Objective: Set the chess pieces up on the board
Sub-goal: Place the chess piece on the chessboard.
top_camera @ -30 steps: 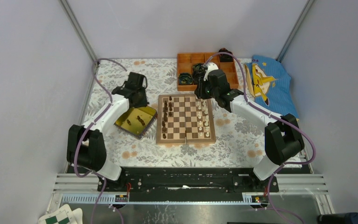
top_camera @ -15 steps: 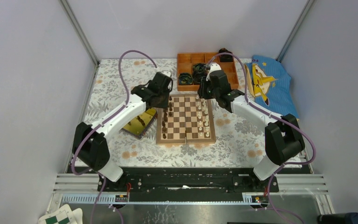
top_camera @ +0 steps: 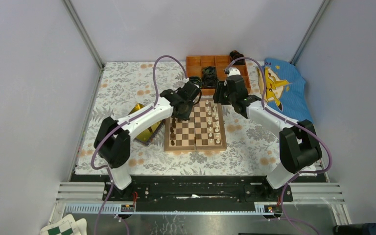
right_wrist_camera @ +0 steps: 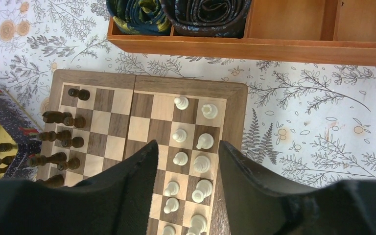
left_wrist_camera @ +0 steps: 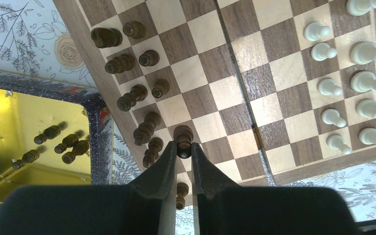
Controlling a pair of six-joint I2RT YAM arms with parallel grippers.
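Left wrist view, dark piece (left_wrist_camera: 183,137) pinched between left pincer (left_wrist_camera: 184,148) tips, perhaps touching the board (left_wrist_camera: 203,32), right pincer (right_wrist_camera: 187,147) parted, empty.

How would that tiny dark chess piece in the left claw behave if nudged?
The dark piece looks like turned wood, so it is probably stiff and light. Being taller than its small round base, it likely tips easily and then rolls. Its smooth curves could slip within the left gripper.
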